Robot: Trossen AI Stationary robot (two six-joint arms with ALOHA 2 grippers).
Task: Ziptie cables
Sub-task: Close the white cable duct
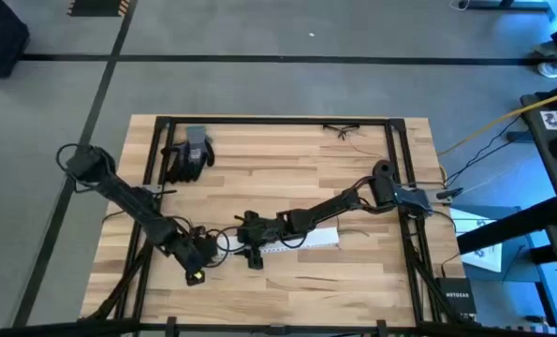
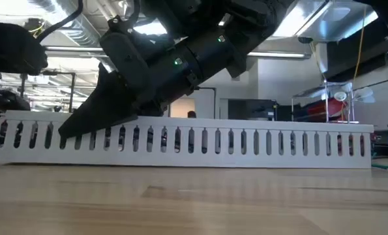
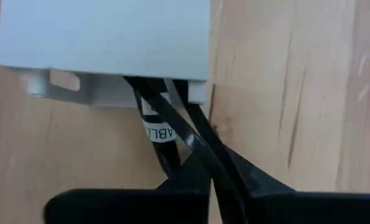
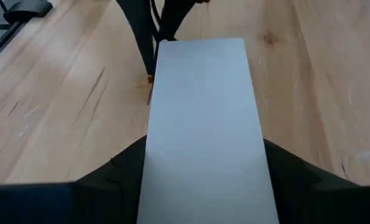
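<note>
A long white slotted strip point(image 1: 301, 241) lies on the wooden table near its front middle. It shows side-on in the low view point(image 2: 246, 143). Dark thin cables point(image 3: 172, 124) come out of its left end, one with a white label. My left gripper point(image 1: 196, 255) stands just left of that end, shut on the cables point(image 3: 216, 199). My right gripper point(image 1: 251, 245) reaches in from the right and sits over the strip's left part point(image 4: 203, 180), shut on the strip's sides. My left gripper pinches the bunched cables point(image 3: 219, 168) between its two fingers, a short way out from the strip's left end. It comes from the table's left, roughly in line with the cables. The cables run from the strip's end straight into the fingers, low over the table. My right gripper has one finger on each long side of the white strip point(image 4: 259, 155), lying across it near its left end. It comes slanting down from the table's right. The strip's flat top point(image 4: 200, 112) faces up and its lower edge rests on the table point(image 2: 180, 163).
A black and grey glove point(image 1: 190, 153) lies at the far left of the table. A small dark tangle of wire point(image 1: 342, 128) lies near the far edge. Black frame rails point(image 1: 395, 159) run along the table's sides. Bare wood lies in front of the strip.
</note>
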